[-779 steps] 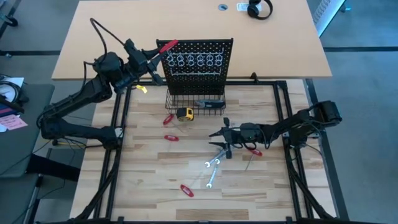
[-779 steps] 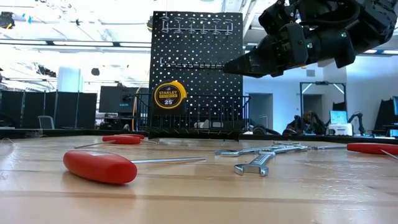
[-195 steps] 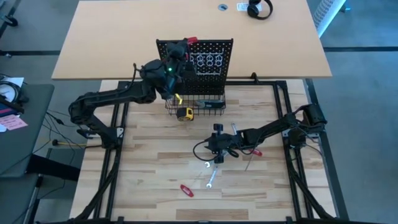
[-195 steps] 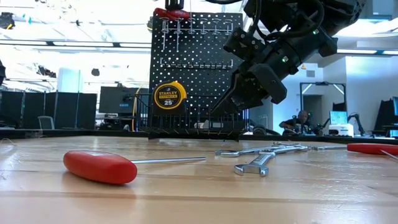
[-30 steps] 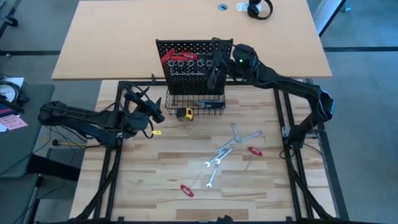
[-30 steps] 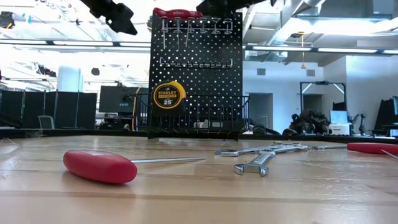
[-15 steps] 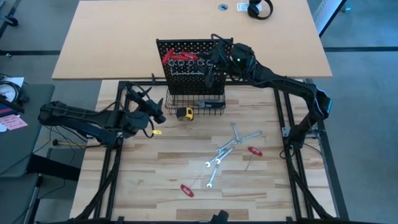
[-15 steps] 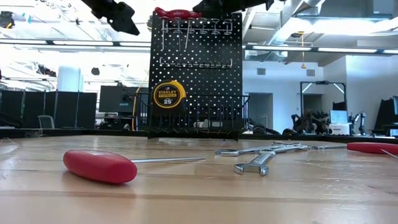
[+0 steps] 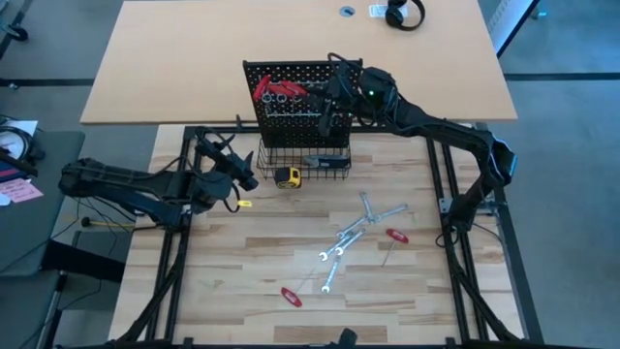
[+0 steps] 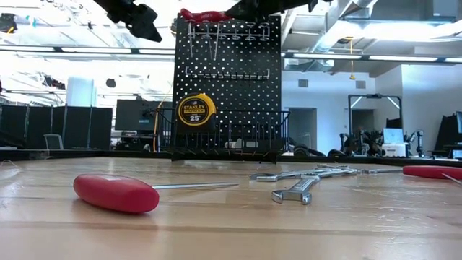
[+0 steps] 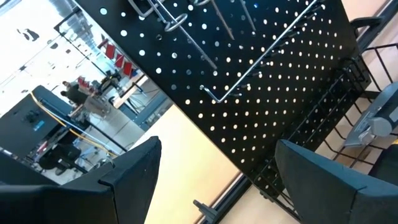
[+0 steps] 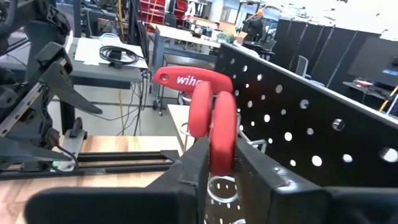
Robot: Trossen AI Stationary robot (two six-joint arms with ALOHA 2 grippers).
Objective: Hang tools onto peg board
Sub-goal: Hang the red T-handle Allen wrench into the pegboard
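R gripper at peg board top, pinching a red T-handle tool; L gripper wide, waits near wire basket

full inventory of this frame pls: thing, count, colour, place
peg board: 1, black, upright at the table's far edge
wire basket: 1, black, at the board's base
tape measure: 1, yellow and black, by the basket's front left corner
red-handled tools: at least 2, on the board's top hooks
red-handled tools on table: 2, red, one near front, one right of the wrenches
wrenches: several, silver, mid table
headphones: 1, black, far desk
left gripper: open, left of the basket
right gripper: at the board's top, closed on a red handle
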